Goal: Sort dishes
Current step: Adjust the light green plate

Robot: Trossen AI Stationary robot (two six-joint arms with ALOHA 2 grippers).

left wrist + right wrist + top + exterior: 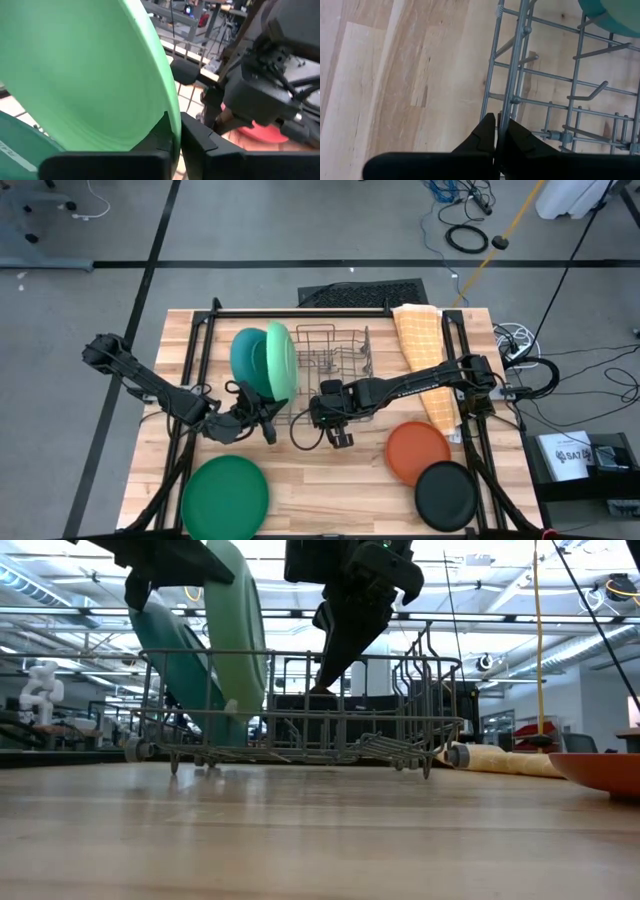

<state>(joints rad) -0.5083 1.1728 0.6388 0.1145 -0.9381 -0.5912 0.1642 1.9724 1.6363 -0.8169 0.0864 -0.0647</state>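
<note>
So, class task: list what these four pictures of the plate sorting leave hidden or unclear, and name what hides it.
- Left end effector: high view hides its grip behind the light green plate; the left wrist view shows it best.
- Teal plate: partly covered by the light green plate.
- Orange plate: cut by the low view's edge.
- Black plate and dark green plate: absent from the low view.
- Right end effector: whether it pinches the rack wire.

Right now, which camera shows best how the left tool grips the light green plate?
The left wrist view: the left tool pinches the light green plate at its rim. The high view shows plate and tool small, from above; the low view shows the plate edge-on in the rack; the right wrist view shows only a bit of the plate.
</note>
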